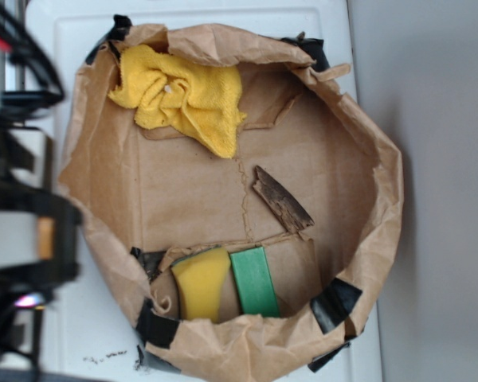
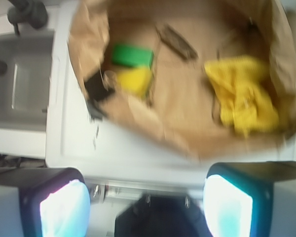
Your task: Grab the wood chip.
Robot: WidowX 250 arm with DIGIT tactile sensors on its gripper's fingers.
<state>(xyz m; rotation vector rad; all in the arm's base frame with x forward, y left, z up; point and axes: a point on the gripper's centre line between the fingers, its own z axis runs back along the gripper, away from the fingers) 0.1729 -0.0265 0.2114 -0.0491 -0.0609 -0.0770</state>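
Note:
The wood chip is a dark brown pointed sliver lying on the brown paper floor of the open paper bag, right of centre. It also shows in the wrist view, blurred, near the top. My gripper is open and empty, its two pads wide apart at the bottom of the wrist view, well short of the bag and high above it. In the exterior view only the dark blurred arm shows at the left edge; the fingers are not visible there.
A crumpled yellow cloth lies at the bag's back. A yellow sponge and a green sponge lie side by side at the front. Black tape holds the bag's corners. A sink basin lies left in the wrist view.

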